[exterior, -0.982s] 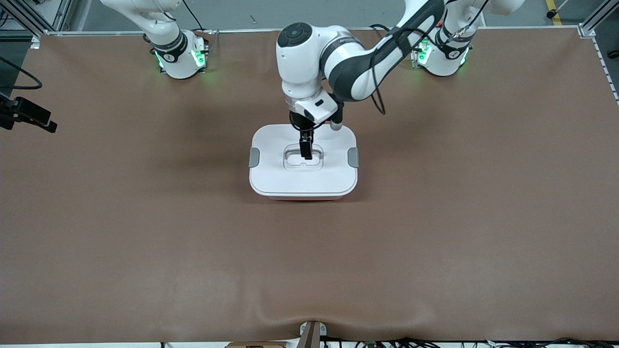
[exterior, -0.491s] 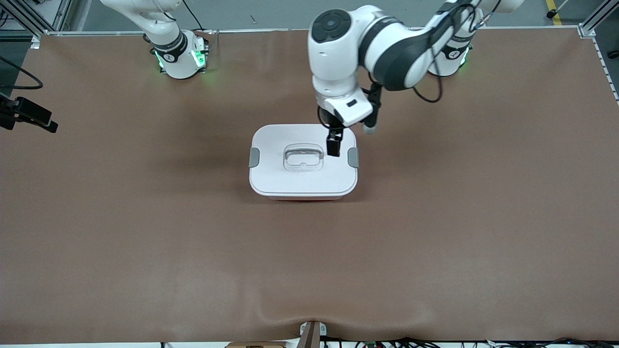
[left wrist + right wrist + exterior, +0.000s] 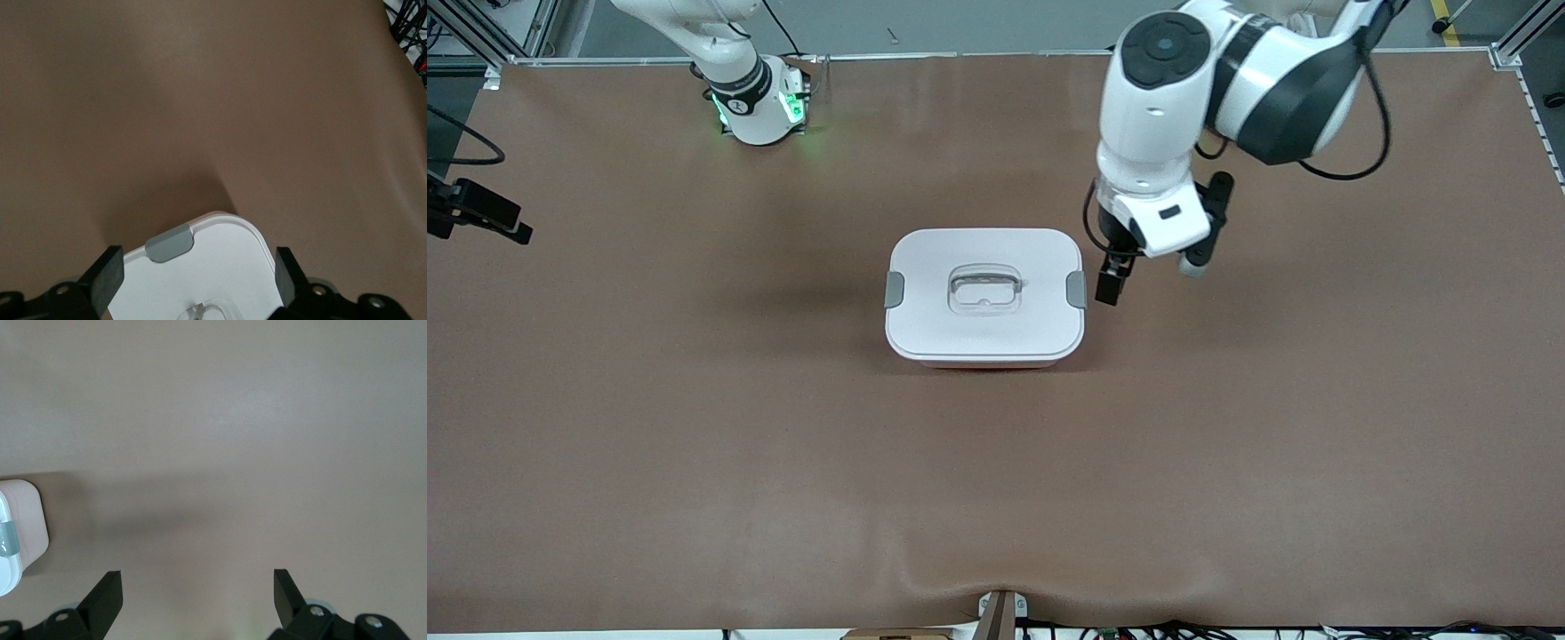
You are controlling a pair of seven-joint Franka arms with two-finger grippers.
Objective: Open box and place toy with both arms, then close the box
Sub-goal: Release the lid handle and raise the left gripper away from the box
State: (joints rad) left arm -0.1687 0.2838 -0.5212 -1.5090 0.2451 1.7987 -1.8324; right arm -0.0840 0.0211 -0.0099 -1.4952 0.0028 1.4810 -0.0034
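- Box (image 3: pixel 984 298) sits shut at the middle of your table (image 3: pixel 694 427), white lid (image 3: pixel 925 267) seated on the pale pink tub, a grey clip (image 3: pixel 894 290) at the right arm's end and another grey clip (image 3: pixel 1077 289) at the left arm's end, clear handle (image 3: pixel 983 288) lying in its recess on top.
- Your left gripper (image 3: pixel 1110 284) hangs in the air just off the box's end toward the left arm, over bare table beside the clip there; its fingers are spread wide and carry nothing, and it touches neither lid nor clip.
- From the left wrist view, you see the lid's rounded corner (image 3: pixel 227 253) and one grey clip (image 3: pixel 170 244) framed between the two parted fingertips (image 3: pixel 107 277), with brown table filling the rest.
- Your right gripper (image 3: pixel 197 600) shows at the left edge of the front view; its wrist view gives you two fingertips (image 3: pixel 105 593) standing well apart with nothing between them, over bare table, the box's end and a clip (image 3: pixel 7 539) at the edge of the frame.
- Right arm's base (image 3: pixel 756 102) stands at its own end of the table, the arm waiting.
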